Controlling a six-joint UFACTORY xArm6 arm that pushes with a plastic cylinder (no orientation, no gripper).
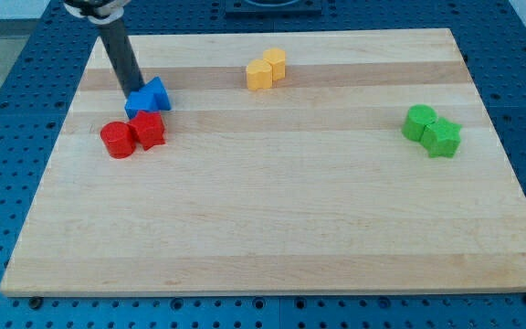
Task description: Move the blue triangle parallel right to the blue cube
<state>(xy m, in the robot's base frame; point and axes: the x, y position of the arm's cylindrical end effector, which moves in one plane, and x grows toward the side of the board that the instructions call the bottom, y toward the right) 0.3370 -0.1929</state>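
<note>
A dark rod reaches down from the view's top left onto a pale wooden desk (pixel 272 210), my tip (pixel 133 91) planted at the upper left edge of the blue cube (pixel 138 104) and touching it. The arm carries no hand at all, only this straight rod, so nothing is held. The blue triangle (pixel 158 92) sits just to the view's right of the tip, pressed against the cube's upper right side, the two blue blocks forming one tight pair near the desk's top left corner. Directly below them, towards the view's bottom, a red cylinder (pixel 117 139) and a second red block (pixel 150 130) of less certain shape stand side by side, the second red block just beneath the blue cube and close enough that contact cannot be ruled out. Near the desk's top edge, around its middle, two yellow blocks (pixel 266 69) huddle together, their shapes hard to make out. Well apart on the view's right, two green blocks (pixel 432 131) touch each other, one rounder, one more angular. The desk rests on a blue perforated surface (pixel 7 110)
</note>
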